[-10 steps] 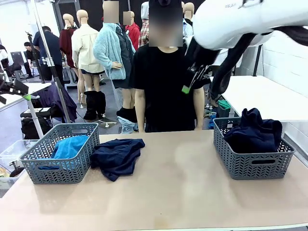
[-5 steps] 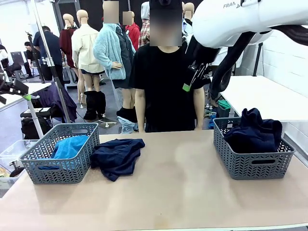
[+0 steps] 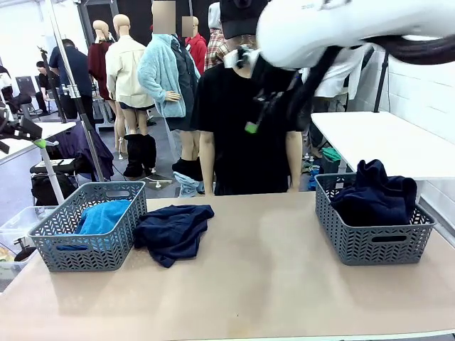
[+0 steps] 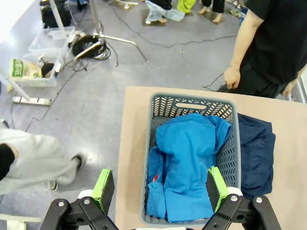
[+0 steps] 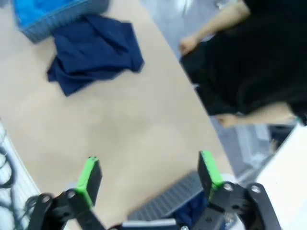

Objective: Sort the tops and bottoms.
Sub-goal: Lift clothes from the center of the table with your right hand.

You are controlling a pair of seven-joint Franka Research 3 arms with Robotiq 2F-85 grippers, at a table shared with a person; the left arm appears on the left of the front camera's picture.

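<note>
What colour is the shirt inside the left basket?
Bright blue shirt; the left wrist view shows it best.

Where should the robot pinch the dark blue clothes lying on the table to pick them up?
Probably from straight above, on the raised folds near the middle of the dark blue garment. It lies crumpled and fairly flat on the table, right beside the left basket, so a side approach would likely meet the basket wall or slide under nothing. A bunched ridge gives the open pincer something to close on.

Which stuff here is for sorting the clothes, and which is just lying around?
For the job: left basket with the blue top; dark blue garment on the table; right basket holding dark clothes.

Just lying about: clear box and black cables on the floor.
</note>
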